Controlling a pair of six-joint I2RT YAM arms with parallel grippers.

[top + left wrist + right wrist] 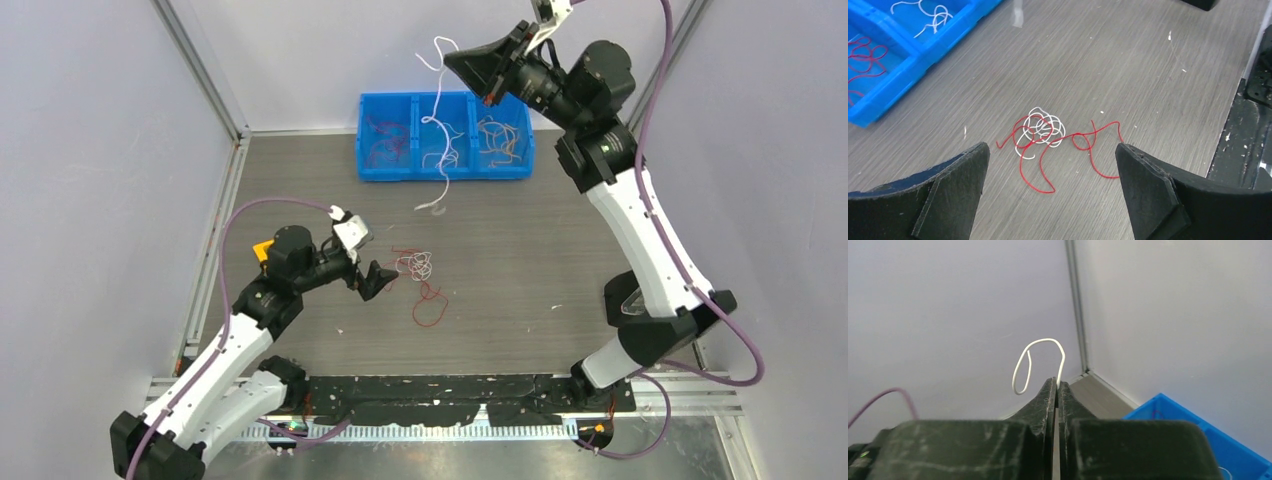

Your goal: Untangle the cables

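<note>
Grey wood-grain table [560, 250] carries a small red-and-white tangle [1044, 131], lying just ahead of the left pincer [1050, 148] between its wide-spread fingers, untouched. High above, the right pincer [1056, 384] is clamped on a white cable [440, 130], which loops past its tips and dangles below it over the bin [445, 172]. Strands inside the bin are too fine to count.

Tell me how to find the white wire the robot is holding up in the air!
Look at the blue bin at the far end of the table. Above it, the right claw pinches one long curly white wire that dangles down over the bin. Unlike the other wires, it hangs in the air.
</note>
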